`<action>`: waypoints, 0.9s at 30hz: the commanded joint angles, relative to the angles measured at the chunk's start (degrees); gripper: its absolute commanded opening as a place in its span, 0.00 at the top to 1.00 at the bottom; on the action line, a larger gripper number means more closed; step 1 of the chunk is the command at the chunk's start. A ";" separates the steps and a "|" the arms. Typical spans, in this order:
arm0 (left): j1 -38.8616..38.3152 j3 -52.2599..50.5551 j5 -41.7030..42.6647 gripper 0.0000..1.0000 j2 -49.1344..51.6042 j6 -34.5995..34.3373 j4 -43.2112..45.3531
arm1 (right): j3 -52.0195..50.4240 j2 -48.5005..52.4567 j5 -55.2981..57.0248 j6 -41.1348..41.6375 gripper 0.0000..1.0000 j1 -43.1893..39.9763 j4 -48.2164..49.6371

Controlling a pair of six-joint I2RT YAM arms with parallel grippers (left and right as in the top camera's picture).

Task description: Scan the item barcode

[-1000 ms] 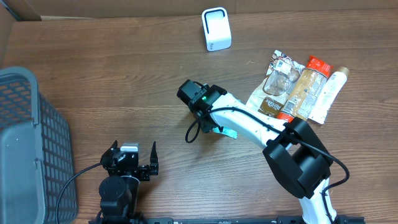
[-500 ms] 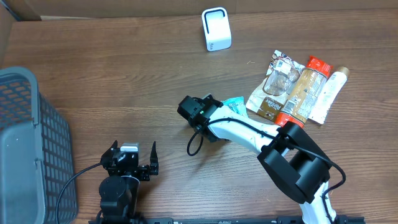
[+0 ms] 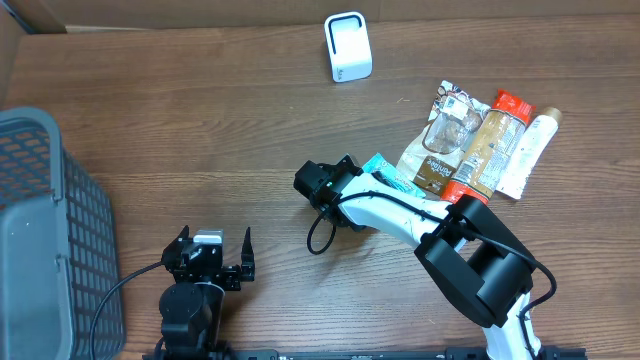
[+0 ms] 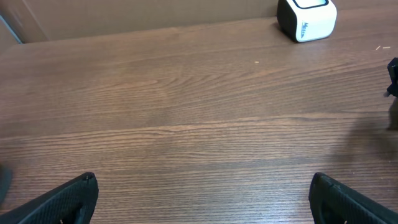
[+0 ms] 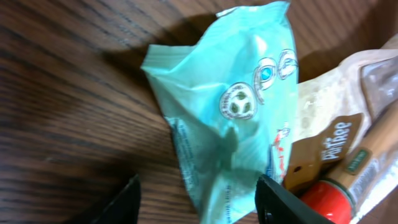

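Note:
A teal snack packet point(image 3: 385, 172) lies on the table at the tip of my right gripper point(image 3: 362, 180), just left of the snack pile. In the right wrist view the packet point(image 5: 236, 112) runs down between the two dark fingers and casts a shadow on the wood below. The right finger presses its edge, while the left fingertip point(image 5: 127, 202) stands a little off it. My right gripper point(image 5: 202, 202) is half open around the packet. The white barcode scanner point(image 3: 348, 47) stands at the back of the table, also in the left wrist view point(image 4: 306, 18). My left gripper point(image 3: 215, 238) rests open near the front edge with nothing in it point(image 4: 202, 199).
A pile of snacks point(image 3: 480, 140) lies at the right: a clear-window brown pouch point(image 5: 339, 134), a red-capped bar point(image 5: 326, 199) and a white tube point(image 3: 530, 150). A grey mesh basket point(image 3: 40, 230) fills the left edge. A cardboard wall point(image 3: 200, 12) lines the back.
My right gripper turned a little and shifted slightly right, moving the teal packet beside the snack pile. The left arm stayed still.

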 commanded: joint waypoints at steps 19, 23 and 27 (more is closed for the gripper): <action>0.00 -0.35 -0.50 0.00 -0.48 -0.72 -0.02 | -7.23 -0.04 -7.96 -8.28 0.55 -7.50 11.02; 0.00 -0.35 -0.50 0.01 -0.48 -0.72 -0.02 | -6.78 -0.07 -11.34 -8.28 0.93 -6.86 10.60; 0.00 -0.35 -0.50 0.00 -0.48 -0.72 -0.02 | -2.43 -0.15 -19.23 -8.28 0.96 -5.86 5.84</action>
